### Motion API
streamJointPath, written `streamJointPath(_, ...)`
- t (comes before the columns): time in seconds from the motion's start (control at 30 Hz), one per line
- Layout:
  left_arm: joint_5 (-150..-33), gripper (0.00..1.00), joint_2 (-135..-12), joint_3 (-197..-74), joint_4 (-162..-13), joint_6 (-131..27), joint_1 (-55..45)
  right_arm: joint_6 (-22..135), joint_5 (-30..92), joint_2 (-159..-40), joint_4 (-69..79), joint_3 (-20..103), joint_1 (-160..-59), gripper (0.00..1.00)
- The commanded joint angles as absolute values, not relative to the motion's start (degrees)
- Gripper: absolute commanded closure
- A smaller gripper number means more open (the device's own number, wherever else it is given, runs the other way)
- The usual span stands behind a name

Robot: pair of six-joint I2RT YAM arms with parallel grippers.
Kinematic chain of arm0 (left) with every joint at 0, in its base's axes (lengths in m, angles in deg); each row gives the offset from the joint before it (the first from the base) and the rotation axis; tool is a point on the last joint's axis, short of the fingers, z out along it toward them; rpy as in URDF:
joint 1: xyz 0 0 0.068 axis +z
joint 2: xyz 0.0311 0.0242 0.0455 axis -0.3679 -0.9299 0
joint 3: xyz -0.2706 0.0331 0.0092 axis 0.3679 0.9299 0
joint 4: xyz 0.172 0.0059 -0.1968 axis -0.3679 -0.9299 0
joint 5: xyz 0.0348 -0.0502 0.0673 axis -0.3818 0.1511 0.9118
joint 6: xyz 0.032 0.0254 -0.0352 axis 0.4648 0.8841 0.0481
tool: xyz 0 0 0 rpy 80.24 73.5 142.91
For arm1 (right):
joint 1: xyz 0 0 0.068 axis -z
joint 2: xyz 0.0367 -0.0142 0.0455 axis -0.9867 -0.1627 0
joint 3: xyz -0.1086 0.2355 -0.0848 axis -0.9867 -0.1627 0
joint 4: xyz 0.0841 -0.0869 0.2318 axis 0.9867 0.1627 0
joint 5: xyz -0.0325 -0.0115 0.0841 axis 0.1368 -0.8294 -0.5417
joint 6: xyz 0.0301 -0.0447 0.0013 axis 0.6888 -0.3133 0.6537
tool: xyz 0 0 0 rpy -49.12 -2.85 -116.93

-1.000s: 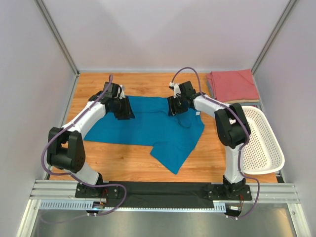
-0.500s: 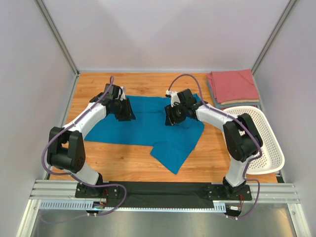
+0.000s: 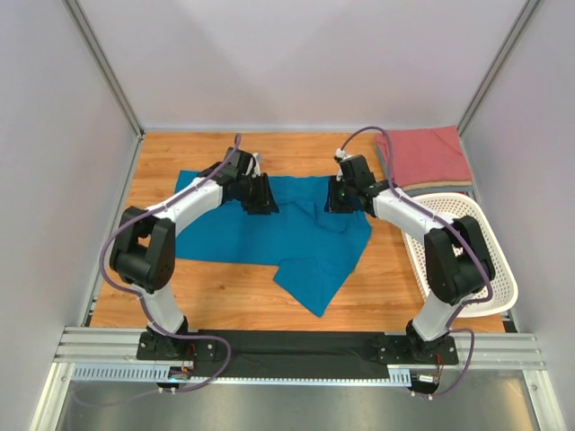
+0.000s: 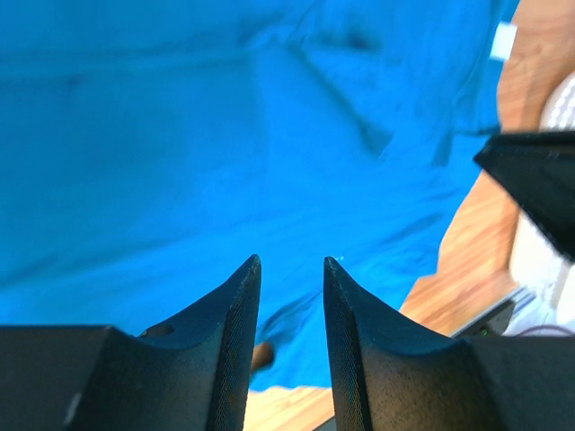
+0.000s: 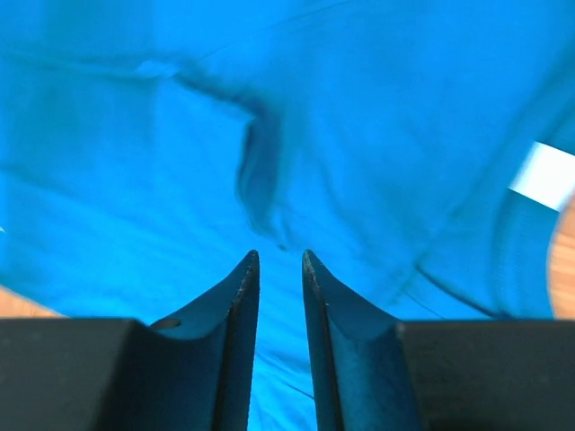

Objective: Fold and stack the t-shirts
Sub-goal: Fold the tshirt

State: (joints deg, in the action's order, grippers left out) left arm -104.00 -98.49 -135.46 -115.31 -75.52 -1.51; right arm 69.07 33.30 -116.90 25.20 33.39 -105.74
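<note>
A teal-blue t-shirt (image 3: 269, 238) lies spread across the middle of a wooden table (image 3: 225, 292). It is mostly flat, with a few creases. One part juts toward the near edge as a slanted flap.

The left gripper (image 3: 263, 199) hangs over the shirt's far edge, left of centre. In the left wrist view its fingers (image 4: 243, 296) stand apart with nothing between them, and teal cloth (image 4: 180, 135) fills the background.

The right gripper (image 3: 337, 199) is over the shirt's far right part, near the collar area. In the right wrist view its jaws are only narrowly parted. No cloth is seen between them, above a dark crease in the fabric (image 5: 359, 108). A small white label (image 5: 544, 175) shows at the right edge.

A salmon-red t-shirt (image 3: 427, 154) sits folded in the far right corner, well apart from the teal one. Just in front of it, a white perforated basket (image 3: 485, 260) rests along the table's right side, beside the right arm.
</note>
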Motion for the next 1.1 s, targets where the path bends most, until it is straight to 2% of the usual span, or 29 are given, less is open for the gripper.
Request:
streamJointPath(0.0, -102.7, 0.58, -102.7, -143.5, -114.7, -79.7, -2.8, 74.9, 41.7, -117.0, 27.5, 35.8, -103.8, 0.74)
streamJointPath(0.13, -101.7, 0.59, -107.3, -149.7, -116.3, -81.6, -4.2, 74.5, 39.8, -119.3, 22.0, 36.5, -102.9, 0.77)
streamJointPath(0.4, -92.5, 0.59, -102.9, -144.3, -117.9, -81.7, -4.4, 73.6, 32.2, -132.9, 20.4, 48.8, -103.0, 0.92)
streamJointPath(0.53, -91.3, 0.59, -100.4, -142.6, -119.2, -80.5, -4.3, 74.0, 30.6, -135.1, 19.8, 49.6, -103.4, 0.95)
streamJointPath(0.97, -89.6, 0.59, -97.6, -135.7, -116.9, -81.0, -4.3, 73.6, 28.0, -128.8, 17.8, 40.9, -110.4, 0.98)
streamJointPath(1.07, -93.0, 0.59, -97.5, -134.8, -114.8, -80.4, -4.3, 73.9, 29.0, -126.2, 18.6, 38.8, -110.6, 0.98)
